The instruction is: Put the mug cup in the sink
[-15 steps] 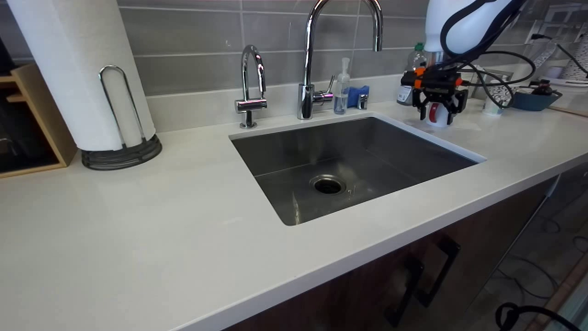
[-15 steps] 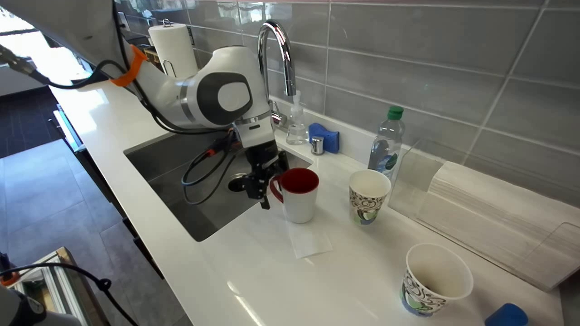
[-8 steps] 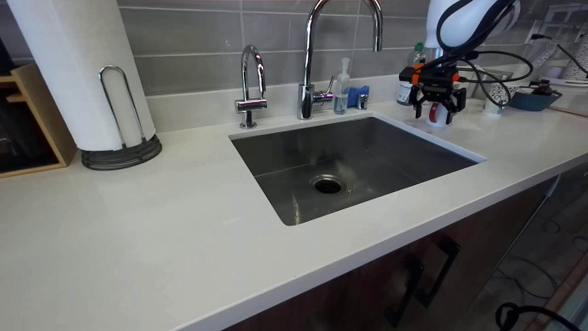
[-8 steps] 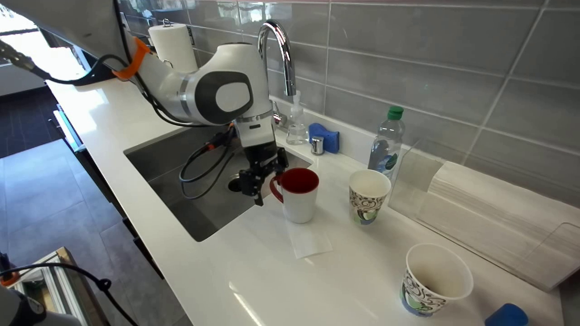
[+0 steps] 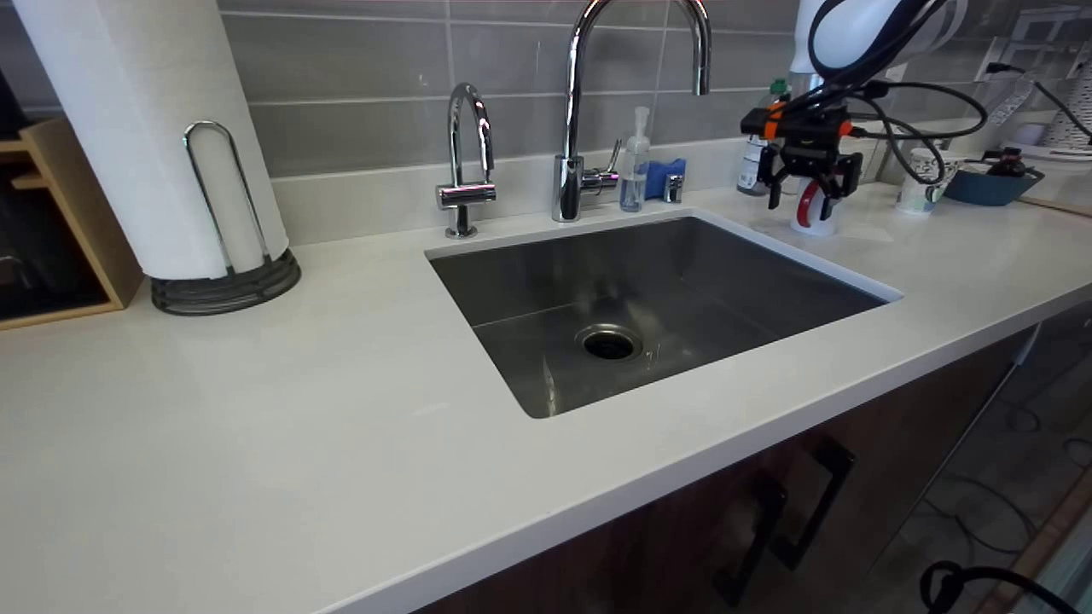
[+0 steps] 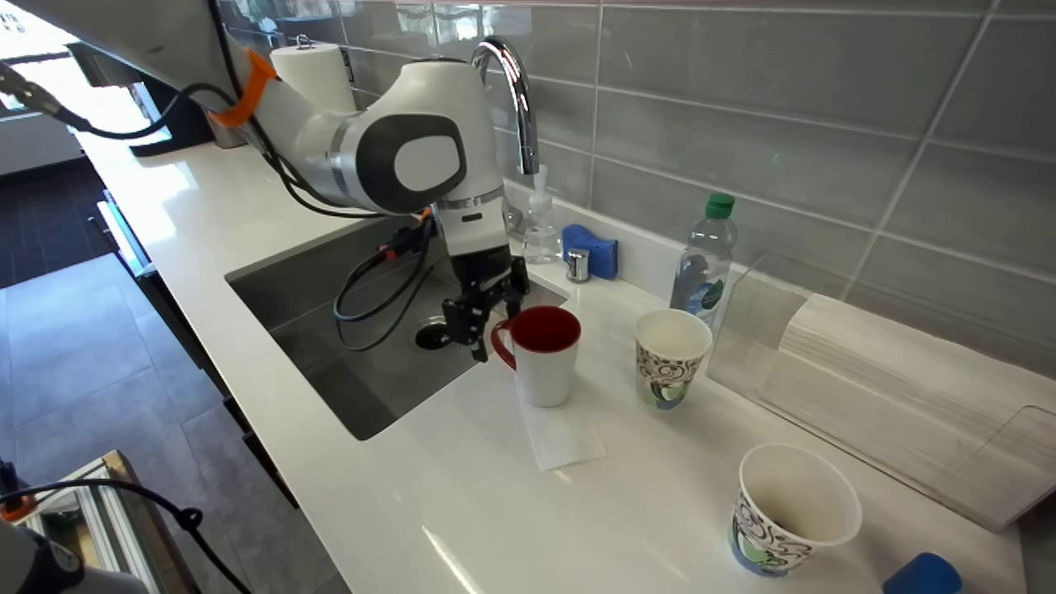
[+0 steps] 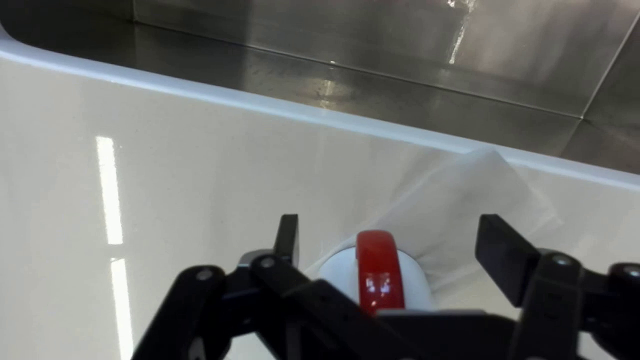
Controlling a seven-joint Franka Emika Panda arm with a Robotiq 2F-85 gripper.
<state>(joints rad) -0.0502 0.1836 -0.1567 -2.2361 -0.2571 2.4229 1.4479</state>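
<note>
The mug cup [image 6: 548,373], white outside with a red inside and red handle, stands upright on the counter by the sink's edge; it also shows in an exterior view [image 5: 816,225]. Its red handle [image 7: 378,267] points toward the sink. My gripper [image 6: 498,332] is open at the handle side of the mug, fingers pointing down; it also shows in an exterior view [image 5: 800,205]. In the wrist view the handle lies between the spread fingers [image 7: 391,239], with gaps on both sides. The sink [image 5: 682,317], a steel basin with a round drain, is beside the mug; it also shows in the wrist view [image 7: 310,75].
A thin napkin [image 6: 568,445] lies under the mug. Paper cups [image 6: 667,375] [image 6: 775,536], a green-capped bottle [image 6: 703,276] and a clear napkin holder [image 6: 825,421] stand nearby. A tall faucet [image 5: 570,119], soap dispenser [image 5: 634,175] and blue sponge [image 6: 592,252] line the sink's back.
My gripper has shifted slightly away from the mug's body toward the sink side and risen a little. It stays open. The mug has not moved.
</note>
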